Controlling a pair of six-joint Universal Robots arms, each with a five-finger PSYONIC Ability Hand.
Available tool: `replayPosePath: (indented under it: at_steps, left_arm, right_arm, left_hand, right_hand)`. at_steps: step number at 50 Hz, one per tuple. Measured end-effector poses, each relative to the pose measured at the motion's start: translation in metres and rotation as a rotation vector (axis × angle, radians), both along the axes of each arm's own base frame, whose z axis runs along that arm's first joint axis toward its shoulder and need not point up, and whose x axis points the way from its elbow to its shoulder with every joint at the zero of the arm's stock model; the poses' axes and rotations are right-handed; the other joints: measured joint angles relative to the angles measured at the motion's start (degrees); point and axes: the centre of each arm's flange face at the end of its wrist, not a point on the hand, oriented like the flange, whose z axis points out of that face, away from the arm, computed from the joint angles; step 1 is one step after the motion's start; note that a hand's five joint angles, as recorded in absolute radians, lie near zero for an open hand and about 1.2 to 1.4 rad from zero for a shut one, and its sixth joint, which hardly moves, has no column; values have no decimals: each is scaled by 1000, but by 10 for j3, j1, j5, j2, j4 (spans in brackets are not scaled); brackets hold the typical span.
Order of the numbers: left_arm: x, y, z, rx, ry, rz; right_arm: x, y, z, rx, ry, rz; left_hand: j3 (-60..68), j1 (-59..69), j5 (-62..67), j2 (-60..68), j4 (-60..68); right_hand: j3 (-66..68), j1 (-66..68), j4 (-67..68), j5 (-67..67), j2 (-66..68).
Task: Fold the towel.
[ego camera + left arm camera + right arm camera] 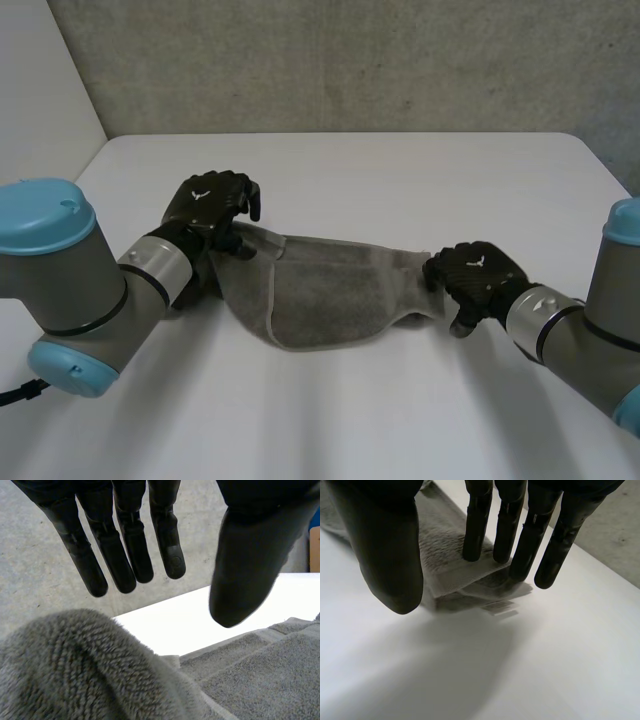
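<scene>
A grey towel [330, 290] lies in a loose, sagging band across the white table [350, 170]. My left hand [205, 205] hovers over the towel's left end, which rises in a hump beside my wrist. In the left wrist view the fingers [125, 555] are straight, the thumb stands apart, and the bunched towel [75, 670] sits under the palm with nothing pinched. My right hand [470, 275] is at the towel's right end. Its fingers [475, 530] are straight over a layered towel corner [455, 575] lying on the table, the thumb held apart.
A grey concrete wall [350, 60] stands behind the table's far edge. A white wall panel [40, 80] is at the far left. Bare tabletop lies in front of the towel and behind it.
</scene>
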Motion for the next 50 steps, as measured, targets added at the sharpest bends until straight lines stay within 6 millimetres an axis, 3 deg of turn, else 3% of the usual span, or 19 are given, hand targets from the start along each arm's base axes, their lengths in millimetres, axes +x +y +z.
replayPosePath:
  at_steps: [8,22,28,37,50]
  left_arm:
    - [-4,0,4,-18,9,-17]
    - [2,-14,6,-39,5,11]
    - [-3,-30,11,-64,15,-15]
    - [-24,-53,7,-75,-14,-137]
    - [-45,-99,-27,-151,-285,-196]
  right_arm:
    - [-6,-15,8,-19,-30,-59]
    - [-6,-12,6,-6,-37,-57]
    - [-3,-4,3,7,-40,-39]
    - [14,20,-1,-3,-40,60]
    - [21,31,-5,-23,3,114]
  left_hand:
    - [16,13,16,13,16]
    - [-41,-45,-42,-44,-39]
    - [-168,-172,-171,-172,-168]
    - [-256,-258,-260,-259,-255]
    - [-271,-272,-268,-273,-271]
  right_hand:
    - [38,32,35,42,32]
    - [-33,-38,-33,-44,-32]
    - [-160,-161,-172,-187,-160]
    - [-184,-193,-186,-202,-185]
    - [-184,-193,-186,-202,-185]
